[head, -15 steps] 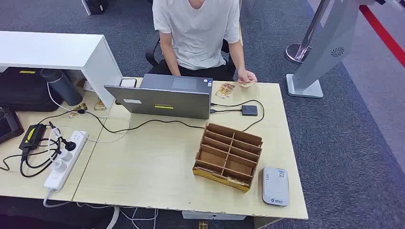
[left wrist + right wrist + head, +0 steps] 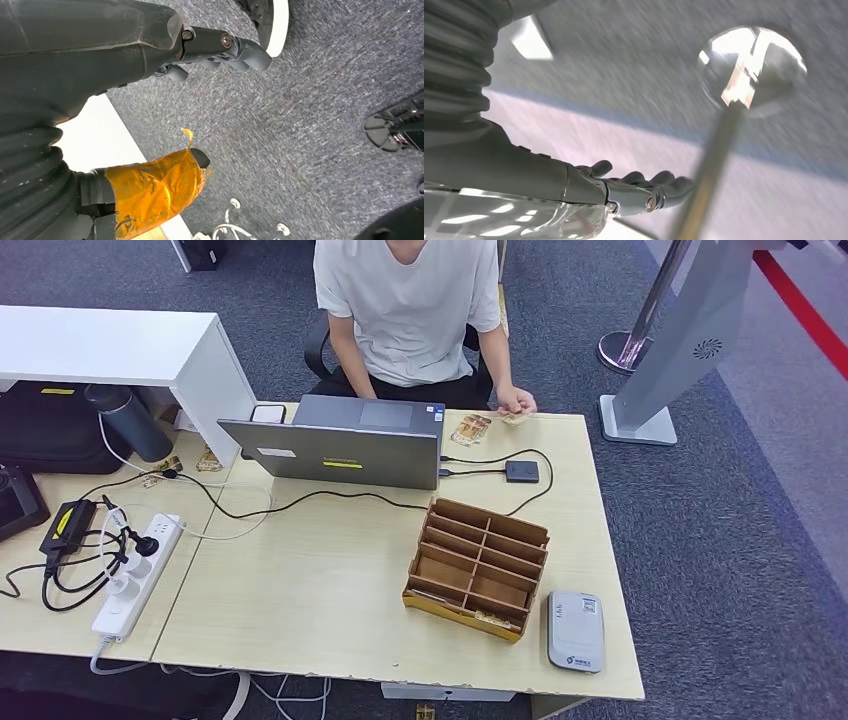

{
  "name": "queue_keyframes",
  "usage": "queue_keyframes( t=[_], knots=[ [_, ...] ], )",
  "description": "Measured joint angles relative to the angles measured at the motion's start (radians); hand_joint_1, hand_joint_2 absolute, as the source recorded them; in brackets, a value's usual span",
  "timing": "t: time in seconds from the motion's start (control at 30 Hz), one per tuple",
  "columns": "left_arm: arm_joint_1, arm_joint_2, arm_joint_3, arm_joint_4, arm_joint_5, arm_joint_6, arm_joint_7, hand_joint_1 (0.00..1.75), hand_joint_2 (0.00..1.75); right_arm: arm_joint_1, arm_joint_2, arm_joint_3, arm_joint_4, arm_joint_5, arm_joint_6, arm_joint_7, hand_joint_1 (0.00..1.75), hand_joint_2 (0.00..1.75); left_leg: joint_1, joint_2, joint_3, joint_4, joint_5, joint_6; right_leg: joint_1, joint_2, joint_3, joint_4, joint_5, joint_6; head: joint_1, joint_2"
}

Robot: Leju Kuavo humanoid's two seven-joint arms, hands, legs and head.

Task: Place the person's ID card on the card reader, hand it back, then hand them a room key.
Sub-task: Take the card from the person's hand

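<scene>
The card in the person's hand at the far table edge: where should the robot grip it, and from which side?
Grip the card at the end pointing toward the robot, coming from the near side with the right hand. The person's hand covers its far end.

From the head view I get the person [image 2: 410,310] cut off at the top edge, head out of frame. The card in their hand [image 2: 516,403] is too small to read. My right wrist view is motion-blurred, and the right hand [image 2: 634,187] runs off the lower edge.

head: bright, even, soft shadows | left wrist: sharp | right wrist: blurred, glare on chrome
</scene>
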Motion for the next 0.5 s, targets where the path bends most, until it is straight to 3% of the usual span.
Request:
queue_keyframes(
  t=[0.23,0.5],
  knots=[
    [-0.003,-0.011,0.028,0.000,-0.015,-0.010,0.000,0.00,1.75,-0.008,-0.037,0.111,-0.238,-0.012,0.001,0.003,0.00,1.75,0.000,0.000,0.000,0.000,0.000,0.000,0.000,0.000,0.000,0.000,0.000,0.000,0.000,0.000],
    [-0.006,-0.026,0.045,0.000,-0.035,-0.017,-0.002,0.00,1.75,-0.072,-0.089,0.320,-0.446,-0.012,-0.033,0.044,0.00,1.75,0.000,-0.001,0.000,0.000,0.001,0.001,0.000,-0.001,0.001,0.000,0.000,0.000,0.000,0.000]
  ],
)
